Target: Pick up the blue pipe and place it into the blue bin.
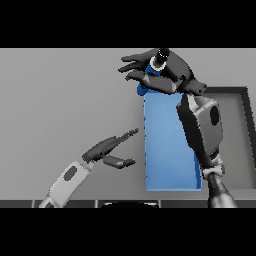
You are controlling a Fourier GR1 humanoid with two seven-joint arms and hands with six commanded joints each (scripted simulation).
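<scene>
The blue bin (pixel 170 150) is a long open box lying lengthwise in the middle of the table. My right hand (pixel 167 72) hovers over the bin's far end, its arm reaching across the bin's right wall. Fingers and thumb close around the blue pipe (pixel 142 90). Only small blue patches of the pipe show under the hand, just past the bin's far left corner; its dark, white-ringed upper end sticks out above the hand. My left hand (pixel 107 149) is open, with straight fingers pointing at the bin's left wall, a short way from it.
A dark grey tray (pixel 235 95) with a raised rim sits on the right of the table, right beside the blue bin. Grey tabletop stretches to the left and behind.
</scene>
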